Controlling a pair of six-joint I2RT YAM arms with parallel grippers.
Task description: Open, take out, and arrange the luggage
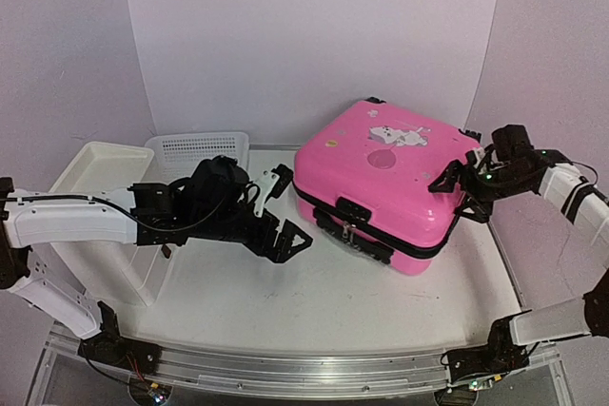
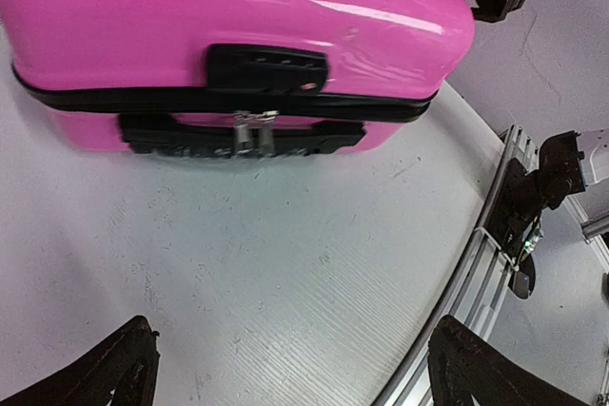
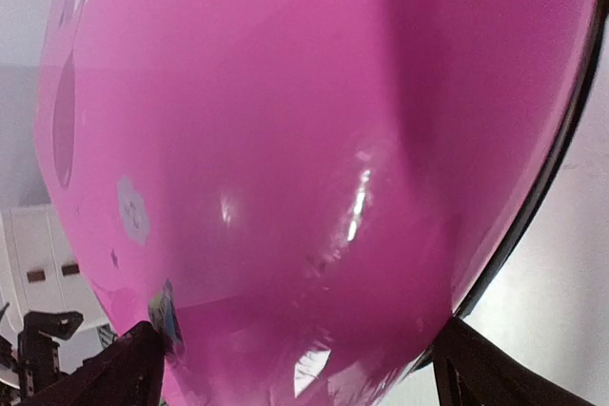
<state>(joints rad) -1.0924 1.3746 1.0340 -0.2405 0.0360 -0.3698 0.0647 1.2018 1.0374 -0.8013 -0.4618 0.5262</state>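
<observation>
A white table (image 1: 314, 301) ringed by pale curved walls fills the top view. The luggage (image 1: 381, 178) lies flat at centre right of the frame, sticker side up. Its two pink shells are closed on each other and the black zipper line runs unbroken along the near edge. A white mesh basket (image 1: 200, 147) and a white drawer unit (image 1: 95, 164) sit at left. Nothing has been taken out, so I judge the task to be at its very start: unzipping, lifting the lid, emptying and arranging are all yet to do. The left gripper (image 1: 284, 208) reaches in from the left of the frame, well above the table and tilted downward. Its jaws are spread wide and empty, pointing at the luggage front but apart from it. The right gripper (image 1: 459, 195) comes in from the right edge with its wrist bent, jaws wide, at the right end of the luggage; whether they touch the shell I cannot tell here.

From the left wrist, the luggage spans the top of the frame, with its lock (image 2: 268, 68) above the handle (image 2: 243, 135) and a small metal pull (image 2: 252, 125) between them. Both dark fingertips (image 2: 114, 368) sit in the bottom corners with bare table between.

From the right wrist, glossy pink shell fills nearly everything, very close. The fingertips (image 3: 124, 373) stand in the bottom corners, wide apart, flanking the curved end and clamped on nothing that I can see
</observation>
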